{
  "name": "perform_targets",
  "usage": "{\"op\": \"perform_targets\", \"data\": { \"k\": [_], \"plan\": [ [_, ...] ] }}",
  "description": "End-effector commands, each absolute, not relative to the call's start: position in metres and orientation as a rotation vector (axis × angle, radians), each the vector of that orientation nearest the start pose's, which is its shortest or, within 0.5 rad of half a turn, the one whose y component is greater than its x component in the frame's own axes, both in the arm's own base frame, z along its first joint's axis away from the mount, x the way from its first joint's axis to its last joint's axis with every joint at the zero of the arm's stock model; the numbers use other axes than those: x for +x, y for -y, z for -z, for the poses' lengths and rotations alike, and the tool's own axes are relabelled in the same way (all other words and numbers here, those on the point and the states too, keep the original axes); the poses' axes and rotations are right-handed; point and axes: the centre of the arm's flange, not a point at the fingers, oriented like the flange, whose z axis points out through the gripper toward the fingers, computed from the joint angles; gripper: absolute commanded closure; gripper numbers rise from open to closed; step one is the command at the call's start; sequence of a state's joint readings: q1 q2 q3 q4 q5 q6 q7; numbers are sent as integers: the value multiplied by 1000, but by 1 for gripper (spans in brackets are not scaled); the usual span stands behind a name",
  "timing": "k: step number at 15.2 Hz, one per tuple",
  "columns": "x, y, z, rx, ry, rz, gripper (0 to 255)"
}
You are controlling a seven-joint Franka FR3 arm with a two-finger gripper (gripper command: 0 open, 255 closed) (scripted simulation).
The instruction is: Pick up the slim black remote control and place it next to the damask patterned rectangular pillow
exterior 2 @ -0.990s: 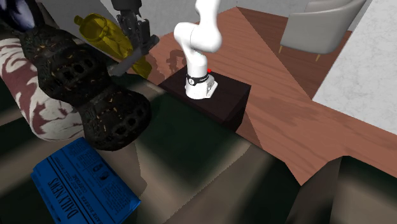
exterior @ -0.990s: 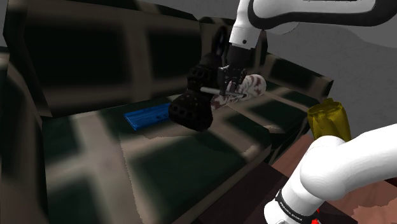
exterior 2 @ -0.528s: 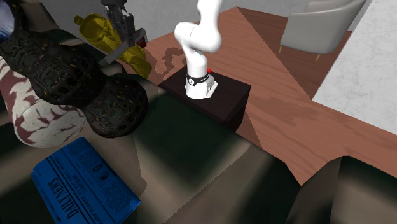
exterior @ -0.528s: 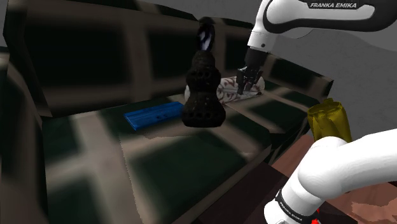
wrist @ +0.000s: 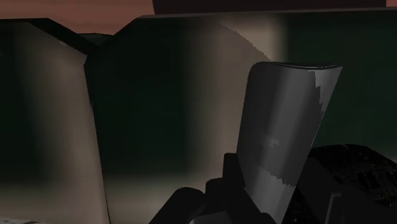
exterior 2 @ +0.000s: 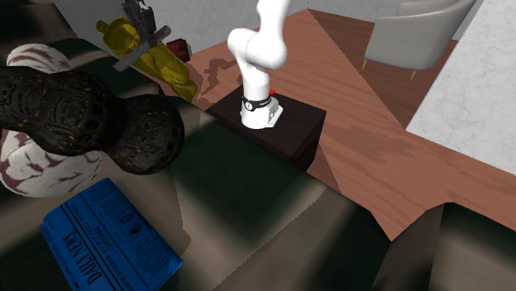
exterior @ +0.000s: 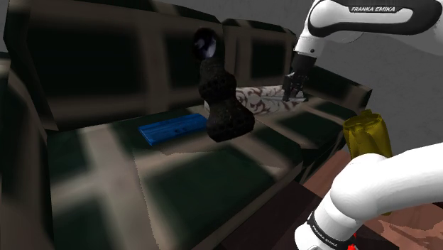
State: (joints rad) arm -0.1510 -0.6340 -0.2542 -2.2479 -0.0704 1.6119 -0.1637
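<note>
The gripper [exterior: 294,87] is hanging over the far end of the dark checked sofa [exterior: 192,177], toward the shoulder view's right. Its fingers [wrist: 224,183] are clamping the slim remote control [wrist: 280,127], which is showing dark grey rather than true black. The remote is riding clear of the seat and jutting past the fingertips as a flat slab. It seems to be gripped across its narrow width, probably because that is the one span the fingers can close on. The damask pillow [exterior: 252,99], pale with a maroon pattern, is lying on the seat just beside the gripper, on the shoulder view's left of it. Judging by that, the carry is nearing its end, and the arm is aiming for open cushion at the pillow's end rather than on top of it. A black lumpy figure [exterior: 223,99] is tipped at a slant in front of the pillow, overlapping it, though whether they are touching cannot be told. It is crowding the pillow's near side next to the blue newspaper [exterior 2: 107,236], which may be why the arm is working at the freer end. A yellow bottle-like object [exterior 2: 157,58] is lying off the seat close by, so the remote is needing a low, level release to avoid sliding over the edge.
</note>
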Motion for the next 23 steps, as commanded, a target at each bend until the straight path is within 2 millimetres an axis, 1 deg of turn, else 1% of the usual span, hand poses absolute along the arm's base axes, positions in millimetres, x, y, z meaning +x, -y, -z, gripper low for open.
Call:
{"op": "perform_targets", "data": {
  "k": [1,8,9,23],
  "plan": [
    [311,197,-586,-3047,-287,6,255],
    [287,286,-586,-3047,-287,6,255],
    [281,308,-586,-3047,-287,6,255],
    [281,308,-512,-3047,-287,6,255]
  ]
}}
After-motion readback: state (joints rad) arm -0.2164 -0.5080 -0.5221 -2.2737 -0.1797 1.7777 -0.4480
